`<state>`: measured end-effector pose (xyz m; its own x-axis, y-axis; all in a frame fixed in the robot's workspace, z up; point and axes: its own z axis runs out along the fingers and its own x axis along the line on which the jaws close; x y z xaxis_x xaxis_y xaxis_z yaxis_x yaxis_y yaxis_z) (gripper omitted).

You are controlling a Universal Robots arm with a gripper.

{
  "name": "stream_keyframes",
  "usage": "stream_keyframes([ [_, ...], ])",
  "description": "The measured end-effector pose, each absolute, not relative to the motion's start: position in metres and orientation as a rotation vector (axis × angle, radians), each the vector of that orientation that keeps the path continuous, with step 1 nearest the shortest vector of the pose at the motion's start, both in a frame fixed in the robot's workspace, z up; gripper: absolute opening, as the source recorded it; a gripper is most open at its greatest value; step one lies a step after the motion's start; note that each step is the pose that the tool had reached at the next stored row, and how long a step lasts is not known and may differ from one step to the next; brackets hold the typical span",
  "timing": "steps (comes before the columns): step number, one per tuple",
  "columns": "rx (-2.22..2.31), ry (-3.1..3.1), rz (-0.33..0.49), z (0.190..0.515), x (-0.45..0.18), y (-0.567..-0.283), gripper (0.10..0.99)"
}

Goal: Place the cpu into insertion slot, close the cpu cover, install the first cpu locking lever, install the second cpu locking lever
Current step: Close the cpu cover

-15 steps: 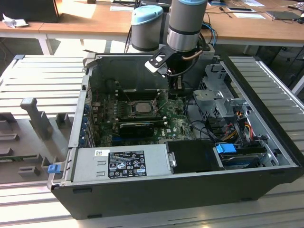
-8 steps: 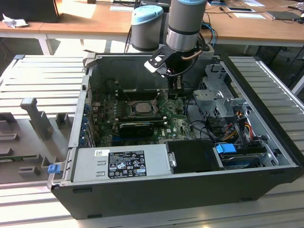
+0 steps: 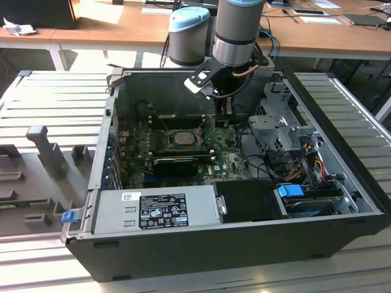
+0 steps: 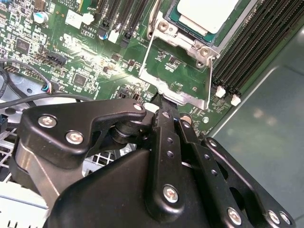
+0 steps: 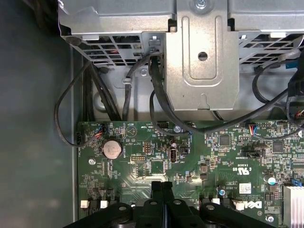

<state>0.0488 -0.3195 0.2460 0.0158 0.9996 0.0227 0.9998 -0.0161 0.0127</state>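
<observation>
The cpu (image 3: pixel 181 138) lies flat in the insertion slot (image 4: pixel 164 27) on the green motherboard, its silver top (image 4: pixel 204 14) showing. The cpu cover (image 4: pixel 183 96) is swung up and open beside the slot, with green board visible through its window. My gripper (image 4: pixel 161 102) reaches down into the case at the cover's free edge. Its black fingers (image 5: pixel 161 187) are pressed together, shut on nothing. In the exterior view my gripper (image 3: pixel 221 116) hangs just to that view's right of the socket.
The open computer case (image 3: pixel 342 232) holds a grey power supply (image 3: pixel 156 210) at the front and a metal drive cage (image 3: pixel 278 119) with cables (image 5: pixel 156 95) beside my arm. Black memory slots (image 4: pixel 247 52) run next to the socket, and a long black card (image 3: pixel 174 163) lies in front of it.
</observation>
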Motion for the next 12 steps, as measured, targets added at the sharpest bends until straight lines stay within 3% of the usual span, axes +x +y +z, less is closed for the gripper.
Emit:
stream_keyframes([
  [12,-2.234,-2.199,-0.039,0.2461,0.0447,-0.3195,0.106],
])
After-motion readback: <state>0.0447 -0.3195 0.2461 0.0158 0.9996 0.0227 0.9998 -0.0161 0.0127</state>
